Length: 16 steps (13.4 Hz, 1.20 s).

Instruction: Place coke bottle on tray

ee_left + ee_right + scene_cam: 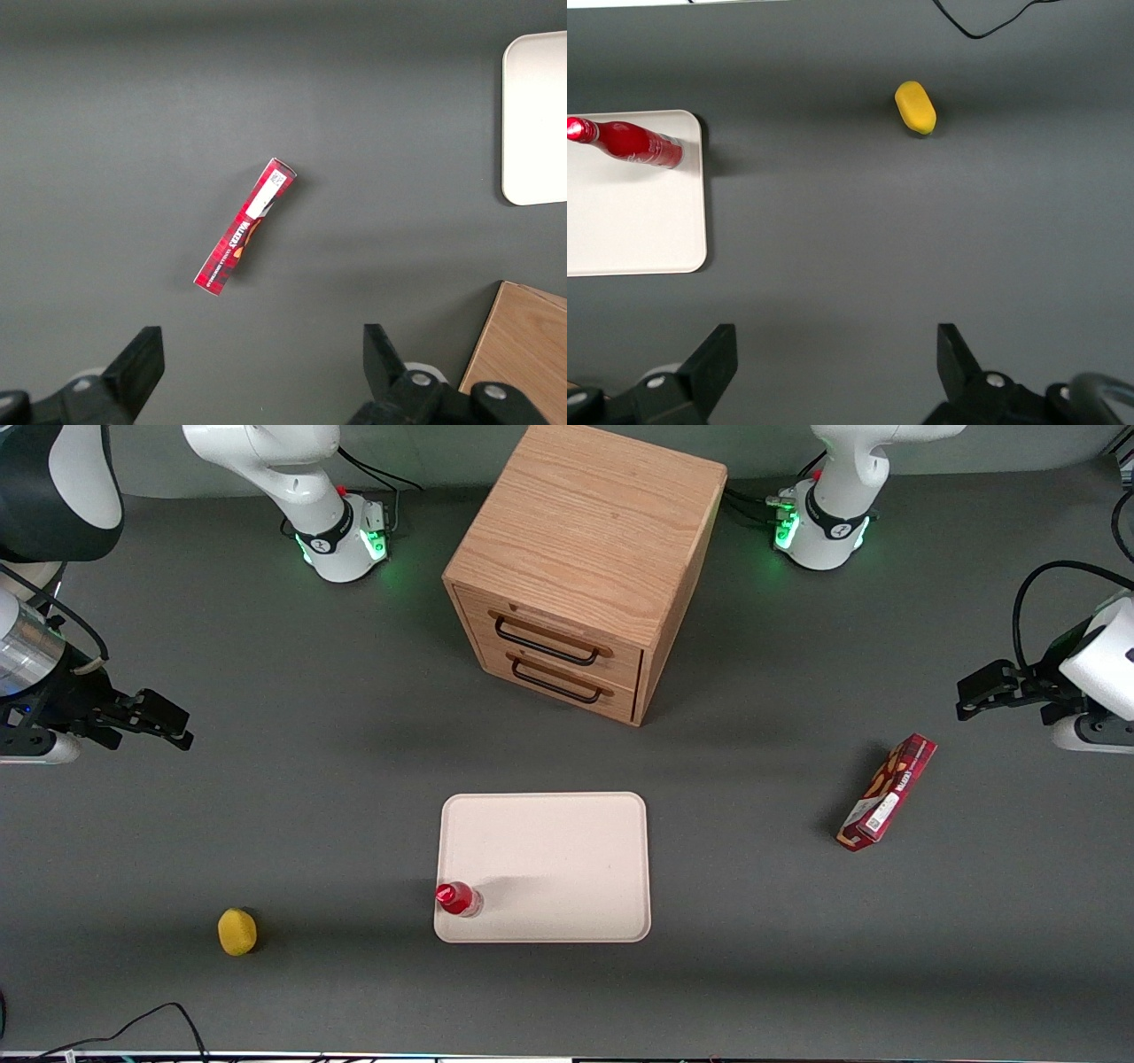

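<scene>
The slim red coke bottle (458, 898) stands upright in the lower-left corner of the pale cream rectangular tray (567, 850). The claw (164, 724), at the frame's left edge, hangs wide open, empty.

A matte, dark grey table (266, 824) fills the scene, lit evenly from above so that only soft, blurred shadows fall on it. A light oak cabinet (585, 540) stands on the table at the part farthest from the front camera, turned slightly at an angle. Its front carries two shut drawers, the upper drawer (554, 638) and the lower drawer (567, 682), each with a thin black wire handle (545, 646). A paler grey-green surface (443, 452) shows above the table's edge. A black cable (133, 1023) loops onto the edge nearest the camera, toward the working arm's end.
</scene>
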Tool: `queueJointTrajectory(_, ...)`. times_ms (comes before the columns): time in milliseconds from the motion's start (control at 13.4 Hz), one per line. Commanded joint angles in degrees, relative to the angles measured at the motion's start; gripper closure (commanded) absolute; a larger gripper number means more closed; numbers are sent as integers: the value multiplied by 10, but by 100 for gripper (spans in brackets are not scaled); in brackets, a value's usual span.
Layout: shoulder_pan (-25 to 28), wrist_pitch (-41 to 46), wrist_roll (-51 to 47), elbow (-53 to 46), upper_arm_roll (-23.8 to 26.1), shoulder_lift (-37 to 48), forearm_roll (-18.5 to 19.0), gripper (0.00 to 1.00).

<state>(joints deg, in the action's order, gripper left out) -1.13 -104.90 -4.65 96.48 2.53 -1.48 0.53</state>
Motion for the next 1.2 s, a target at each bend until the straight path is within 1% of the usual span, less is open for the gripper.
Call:
queueJointTrajectory(0,-11,35,15,-43,5,3,-10,0)
queueJointTrajectory(150,-11,83,11,-88,5,-5,-10,0)
queueJointTrajectory(224,-12,89,15,-90,4,-5,-10,0)
queueJointTrajectory(524,-12,102,18,-103,1,-5,-10,0)
queueJointTrajectory(673,-10,113,13,-112,1,-5,-2,0)
queueJointTrajectory(1122,-12,113,18,-112,0,-5,0,0)
